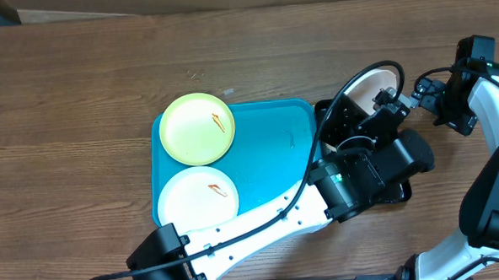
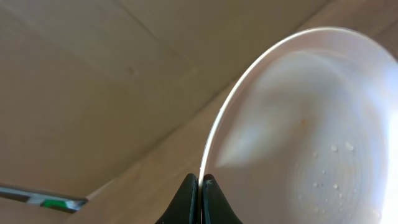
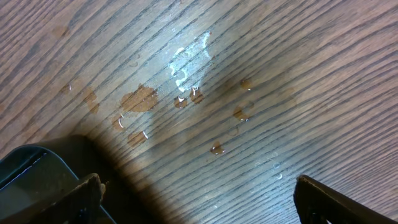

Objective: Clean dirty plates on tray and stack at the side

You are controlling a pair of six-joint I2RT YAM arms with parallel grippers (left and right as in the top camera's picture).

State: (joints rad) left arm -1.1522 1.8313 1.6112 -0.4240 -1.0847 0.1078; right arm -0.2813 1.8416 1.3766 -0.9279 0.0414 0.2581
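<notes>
The turquoise tray holds a pale yellow-green plate at its far left corner and a white plate at its near left corner. Each carries a small orange smear. My left gripper is shut on the rim of a third white plate, which stands on edge and carries water drops and a faint orange speck. In the overhead view that plate is held above the black tub. My right gripper hangs open and empty over wet table wood, just right of the tub.
Brownish water drops and puddles lie on the wooden table to the right of the tub, whose corner shows in the right wrist view. The left arm stretches from the front edge across the tray's near right corner.
</notes>
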